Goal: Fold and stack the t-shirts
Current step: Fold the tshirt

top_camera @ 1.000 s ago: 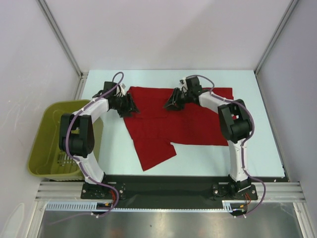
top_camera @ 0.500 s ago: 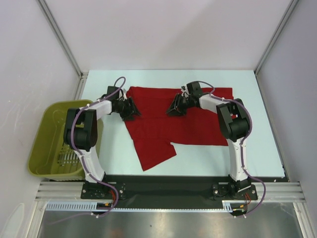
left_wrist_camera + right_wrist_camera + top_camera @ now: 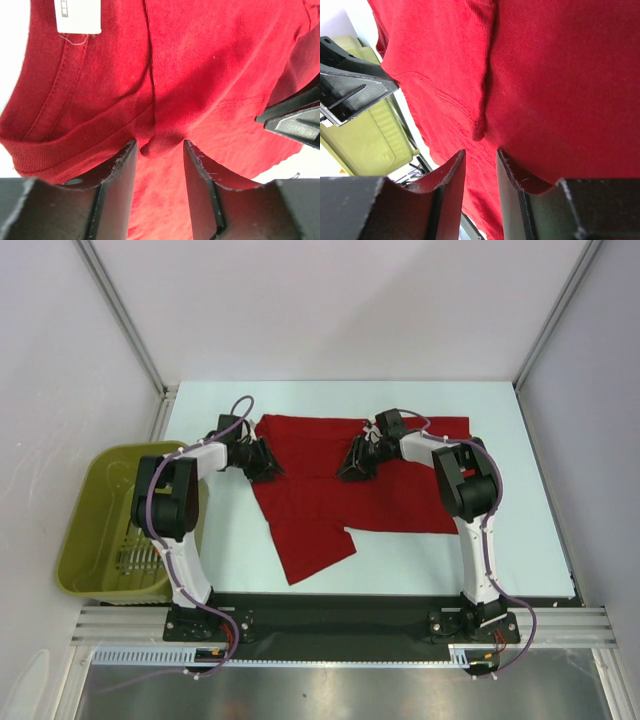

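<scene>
Over the past second both grippers have come down onto the cloth. From above, the red t-shirt (image 3: 330, 510) lies spread on the pale table (image 3: 520, 540), with an olive basket (image 3: 85, 530) past the left edge and walls close by. Left wrist: the left gripper (image 3: 160, 165) is closing on a raised tuck near the white label (image 3: 78, 15). Right wrist: the right gripper (image 3: 481, 170), fingers nearly together, is closing on a similar ridge. The cloth looks light and limp and will likely sag; the hems seem the surest hold.
</scene>
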Robot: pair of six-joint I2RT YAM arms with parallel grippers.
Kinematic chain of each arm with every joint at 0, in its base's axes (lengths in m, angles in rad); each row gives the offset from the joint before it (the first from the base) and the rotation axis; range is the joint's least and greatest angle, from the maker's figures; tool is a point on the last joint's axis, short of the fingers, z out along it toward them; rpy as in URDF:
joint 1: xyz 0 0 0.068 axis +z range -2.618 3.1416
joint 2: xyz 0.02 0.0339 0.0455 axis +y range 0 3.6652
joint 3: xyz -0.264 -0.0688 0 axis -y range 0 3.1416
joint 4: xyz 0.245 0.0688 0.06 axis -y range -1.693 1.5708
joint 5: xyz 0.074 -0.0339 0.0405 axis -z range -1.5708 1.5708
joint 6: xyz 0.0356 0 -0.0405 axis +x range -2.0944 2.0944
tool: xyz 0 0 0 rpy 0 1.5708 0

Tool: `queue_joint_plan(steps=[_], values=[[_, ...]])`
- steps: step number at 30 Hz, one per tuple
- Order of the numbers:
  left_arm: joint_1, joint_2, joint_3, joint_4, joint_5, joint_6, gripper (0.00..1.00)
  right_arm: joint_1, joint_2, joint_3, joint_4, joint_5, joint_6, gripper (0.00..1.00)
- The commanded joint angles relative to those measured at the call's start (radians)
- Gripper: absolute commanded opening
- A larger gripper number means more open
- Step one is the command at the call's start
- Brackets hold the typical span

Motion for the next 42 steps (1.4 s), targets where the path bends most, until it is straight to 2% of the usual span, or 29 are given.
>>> queue_joint_plan(steps=[1,9,19,22,28,31,35,42], values=[[0.005,0.016,0.036,0.034,0.024,-0.018,0.46,0.004,0.033,0.035,0.004,0.002,-0.01,0.37],[0.005,0.018,0.057,0.023,0.025,-0.013,0.37,0.011,0.062,0.078,0.021,-0.013,0.017,0.35],[0.005,0.001,0.04,0.028,0.031,-0.018,0.32,0.015,0.088,0.119,0.045,-0.027,0.063,0.29],[0.005,-0.002,0.039,0.028,0.033,-0.018,0.28,0.015,0.098,0.149,0.041,-0.025,0.074,0.21],[0.005,-0.014,0.054,0.012,0.03,-0.015,0.14,0.015,0.066,0.153,-0.024,-0.025,0.059,0.08],[0.005,-0.025,0.06,0.005,0.034,-0.021,0.0,0.006,0.036,0.164,-0.065,-0.03,0.036,0.05],[0.005,-0.037,0.054,-0.006,0.047,-0.033,0.0,-0.02,0.013,0.173,-0.122,-0.057,0.016,0.02],[0.007,-0.088,0.003,-0.009,0.031,-0.038,0.0,-0.02,0.016,0.17,-0.177,-0.093,-0.032,0.02]])
